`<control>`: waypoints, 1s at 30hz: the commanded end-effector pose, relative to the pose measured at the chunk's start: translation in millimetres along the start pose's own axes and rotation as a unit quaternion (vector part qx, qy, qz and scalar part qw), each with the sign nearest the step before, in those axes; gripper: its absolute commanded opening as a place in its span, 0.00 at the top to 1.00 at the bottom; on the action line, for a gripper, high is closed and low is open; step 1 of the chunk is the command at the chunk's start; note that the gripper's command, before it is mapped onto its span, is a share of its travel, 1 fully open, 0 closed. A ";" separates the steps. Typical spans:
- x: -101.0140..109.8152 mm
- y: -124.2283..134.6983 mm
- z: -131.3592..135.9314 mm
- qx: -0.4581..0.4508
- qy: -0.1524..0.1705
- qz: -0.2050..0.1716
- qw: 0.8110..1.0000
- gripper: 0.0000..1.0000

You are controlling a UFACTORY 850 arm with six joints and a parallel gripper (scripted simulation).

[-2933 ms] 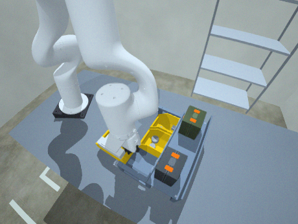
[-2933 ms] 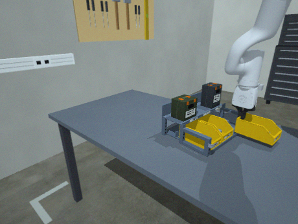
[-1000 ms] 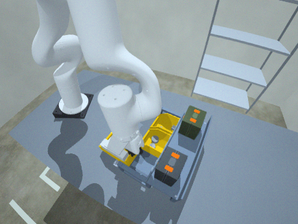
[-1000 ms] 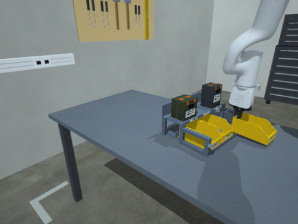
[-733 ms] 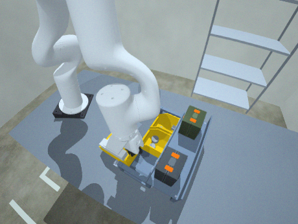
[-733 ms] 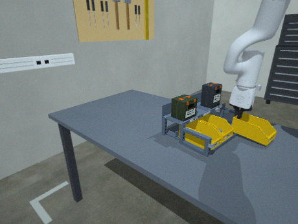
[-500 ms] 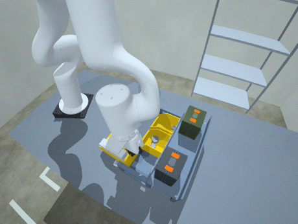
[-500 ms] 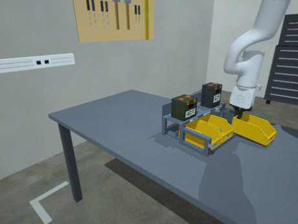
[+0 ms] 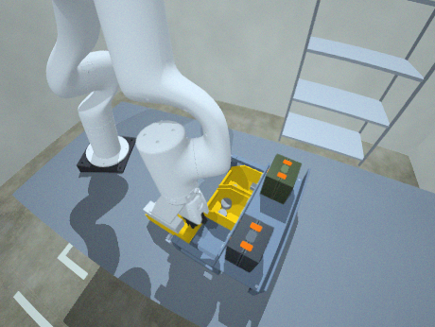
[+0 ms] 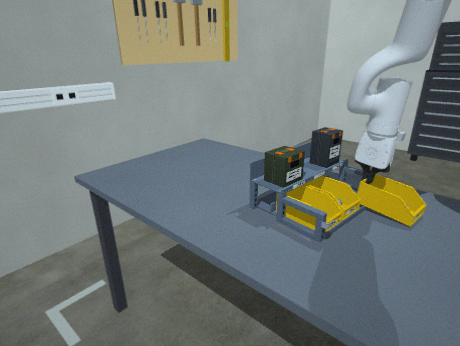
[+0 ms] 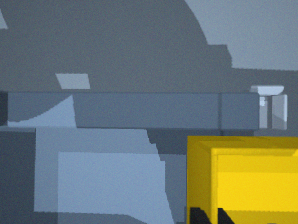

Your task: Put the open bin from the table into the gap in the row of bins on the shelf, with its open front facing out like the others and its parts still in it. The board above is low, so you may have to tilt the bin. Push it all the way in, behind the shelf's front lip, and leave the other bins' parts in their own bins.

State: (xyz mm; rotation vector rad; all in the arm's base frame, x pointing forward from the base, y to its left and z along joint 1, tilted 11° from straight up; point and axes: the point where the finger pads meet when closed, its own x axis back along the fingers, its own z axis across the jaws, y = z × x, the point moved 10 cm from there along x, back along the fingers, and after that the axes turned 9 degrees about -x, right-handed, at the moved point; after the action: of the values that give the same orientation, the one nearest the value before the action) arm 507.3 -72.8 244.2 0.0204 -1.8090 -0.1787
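Gripper: I have the fingers (image 9: pixel 198 221) (image 10: pixel 369 175) clenched, nearly together, on the rear wall of the open bin.
Open bin: the yellow bin (image 9: pixel 190 233) (image 10: pixel 389 202) (image 11: pixel 255 192) is outside the row, just beside the shelf's unfilled end; its lower front points away from the shelf. I can't tell whether its underside touches the table. My arm (image 9: pixel 165 163) (image 10: pixel 382 110) hides much of it from above, and I can't make out its parts.
Shelf: the low grey rack (image 9: pixel 303 191) (image 10: pixel 301 225) (image 11: pixel 150 110) stands on the blue-grey table (image 9: pixel 359 227) (image 10: pixel 190 195), its side rail and lip crossing my wrist view.
Row: two yellow bins sit side by side in it, the end bin (image 9: pixel 248 176) (image 10: pixel 305 212) and the middle bin (image 9: pixel 218 212) (image 10: pixel 350 191). Round grey parts (image 9: pixel 226 203) lie in the middle bin.
Gap: the space is next to the middle bin, under the dark case's end.
Upper board: a green case (image 9: pixel 276 184) (image 10: pixel 278 169) and a dark case (image 9: pixel 243 252) (image 10: pixel 321 150) stand on it, upright and well apart.

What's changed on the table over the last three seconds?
The open yellow bin and the hand gripping its wall moved slightly toward the low grey metal shelf. The green box and dark grey box stayed put.
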 end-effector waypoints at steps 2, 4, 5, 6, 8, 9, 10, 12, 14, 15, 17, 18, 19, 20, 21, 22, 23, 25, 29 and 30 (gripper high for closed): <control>0.5 -0.4 1.4 0.000 -0.009 -0.001 1.000 1.00; 0.5 -0.7 2.9 0.000 -0.014 -0.002 1.000 1.00; 0.5 -0.7 2.9 0.000 -0.014 -0.002 1.000 1.00; 0.5 -0.7 2.9 0.000 -0.014 -0.002 1.000 1.00; 0.5 -0.7 2.9 0.000 -0.014 -0.002 1.000 1.00; 0.5 -0.7 2.9 0.000 -0.014 -0.002 1.000 1.00; 0.5 -0.7 2.9 0.000 -0.014 -0.002 1.000 1.00; 0.5 -0.7 2.9 0.000 -0.014 -0.002 1.000 1.00; 0.5 -0.7 2.9 0.000 -0.014 -0.002 1.000 1.00; 0.5 -0.7 2.9 0.000 -0.014 -0.002 1.000 1.00; 0.5 -0.6 2.8 0.000 -0.013 -0.002 1.000 0.66; 0.5 -0.6 2.8 0.000 -0.013 -0.002 1.000 0.66; 0.5 -0.6 2.8 0.000 -0.013 -0.002 1.000 0.66; 0.5 -0.6 2.8 0.000 -0.013 -0.002 1.000 0.66; 0.5 -0.6 2.8 0.000 -0.013 -0.002 1.000 0.66; 0.5 -0.6 2.8 0.000 -0.013 -0.002 1.000 0.66; 0.5 -0.6 2.8 0.000 -0.013 -0.002 1.000 0.66; 0.5 -0.6 2.8 0.000 -0.013 -0.002 1.000 0.66; 0.5 -0.6 2.8 0.000 -0.013 -0.002 1.000 0.66; 0.5 -0.6 2.8 0.000 -0.013 -0.002 1.000 0.66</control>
State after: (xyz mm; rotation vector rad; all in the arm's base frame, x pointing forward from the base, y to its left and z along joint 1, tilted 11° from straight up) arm 503.9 -72.9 243.2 0.0218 -1.8341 -0.1827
